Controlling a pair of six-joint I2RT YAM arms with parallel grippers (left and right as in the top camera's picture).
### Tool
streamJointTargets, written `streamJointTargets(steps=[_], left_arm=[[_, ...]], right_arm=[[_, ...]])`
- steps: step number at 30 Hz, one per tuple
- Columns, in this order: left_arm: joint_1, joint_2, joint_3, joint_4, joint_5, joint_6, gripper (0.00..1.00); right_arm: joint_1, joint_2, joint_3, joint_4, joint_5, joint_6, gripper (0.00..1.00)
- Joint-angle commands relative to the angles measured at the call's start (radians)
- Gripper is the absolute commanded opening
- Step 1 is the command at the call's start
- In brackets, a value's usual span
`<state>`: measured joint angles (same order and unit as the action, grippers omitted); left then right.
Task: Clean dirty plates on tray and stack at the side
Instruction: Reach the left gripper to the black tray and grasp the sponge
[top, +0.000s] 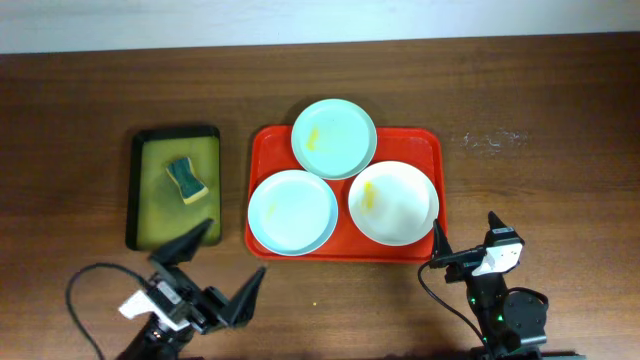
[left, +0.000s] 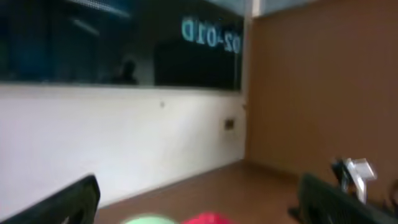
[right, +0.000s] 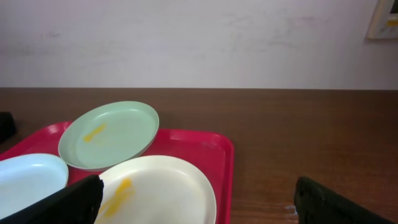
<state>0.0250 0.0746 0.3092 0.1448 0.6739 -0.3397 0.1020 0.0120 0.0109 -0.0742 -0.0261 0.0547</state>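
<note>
Left fingers (top: 185, 243) and right fingers (top: 438, 248) both gape wide at the table's (top: 560, 120) near edge, holding nothing. Beyond them, one red tray (top: 425, 140) carries three plates: the near mint plate (top: 292, 210), the white plate (top: 393, 202) smeared yellow, and the far mint plate (top: 334, 138), also smeared. One sponge (top: 187, 180) lies on the green tray (top: 135, 190).

Mirrored pale lettering (left: 211, 35), roughly "02-01D", stands on the dark window (left: 93, 43).

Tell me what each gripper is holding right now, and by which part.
Nothing is held. The left gripper and the right gripper are both open, with nothing between their fingers.
</note>
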Motion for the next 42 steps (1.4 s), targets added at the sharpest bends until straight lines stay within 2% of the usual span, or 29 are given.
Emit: streamJointTargets(steps=[1, 3, 6, 8, 11, 14, 19, 21, 22, 26, 29, 35, 39, 42], left_arm=[[0.004, 0.175, 0.279, -0.377, -0.163, 0.156, 0.99], [0.003, 0.281, 0.390, -0.507, -0.059, 0.166, 0.99], [0.003, 0.346, 0.417, -0.468, -0.037, 0.209, 0.99], [0.003, 0.386, 0.437, -0.498, -0.143, 0.210, 0.99], [0.003, 0.567, 0.589, -0.777, -0.347, 0.211, 0.99], [0.003, 0.749, 0.720, -0.945, -0.356, 0.219, 0.99], [0.003, 0.916, 0.801, -0.988, -0.403, 0.217, 0.99], [0.004, 1.056, 0.922, -1.144, -0.575, 0.138, 0.99], [0.004, 1.130, 0.972, -1.187, -0.618, 0.138, 0.99], [0.004, 1.298, 0.990, -1.140, -0.626, 0.138, 0.99], [0.004, 1.417, 0.990, -1.037, -0.636, 0.134, 0.99], [0.099, 1.645, 0.990, -0.853, -0.723, -0.035, 0.99], [0.109, 1.738, 0.990, -0.786, -0.723, -0.034, 0.99], [0.109, 1.790, 0.990, -0.746, -0.719, -0.034, 0.78]], right_arm=[[0.008, -0.003, -0.005, -0.005, 0.005, 0.003, 0.99], [0.008, -0.003, -0.005, -0.005, 0.005, 0.003, 0.99], [0.008, -0.003, -0.005, -0.005, 0.005, 0.003, 0.99], [0.008, -0.003, -0.005, -0.005, 0.005, 0.003, 0.99], [0.008, -0.003, -0.005, -0.005, 0.005, 0.003, 0.98], [0.008, -0.003, -0.005, -0.005, 0.005, 0.003, 0.99], [0.008, -0.003, -0.005, -0.005, 0.005, 0.003, 0.99], [0.008, -0.003, -0.005, -0.005, 0.005, 0.003, 0.99], [0.008, -0.003, -0.005, -0.005, 0.005, 0.003, 0.99], [0.008, -0.003, -0.005, -0.005, 0.005, 0.003, 0.99], [0.008, -0.003, -0.005, -0.005, 0.005, 0.003, 0.99], [0.008, -0.003, -0.005, -0.005, 0.005, 0.003, 0.99], [0.008, -0.003, -0.005, -0.005, 0.005, 0.003, 0.99], [0.008, -0.003, -0.005, -0.005, 0.005, 0.003, 0.99]])
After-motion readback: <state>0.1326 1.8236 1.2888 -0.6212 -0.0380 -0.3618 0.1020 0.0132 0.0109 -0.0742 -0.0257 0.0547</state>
